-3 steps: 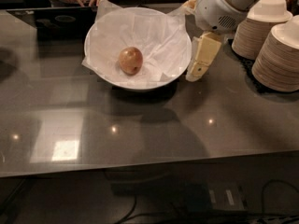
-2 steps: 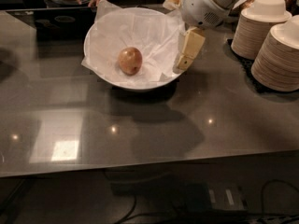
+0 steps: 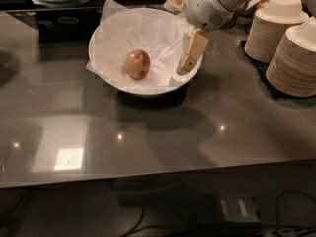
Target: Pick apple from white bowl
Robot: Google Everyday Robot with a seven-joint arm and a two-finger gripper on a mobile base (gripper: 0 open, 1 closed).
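Gripper (image 3: 185, 64) tilted down just inside the right rim of the white bowl (image 3: 148, 90), apparently lining up on the apple (image 3: 138, 63) at bowl centre; spread wide open.

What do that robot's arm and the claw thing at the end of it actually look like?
The arm is a fat, rounded white shell with a tan seam running along it. The gripper, over the right-hand rim of the white bowl as the picture shows it, is pale cream and blocky. No cables show on either.
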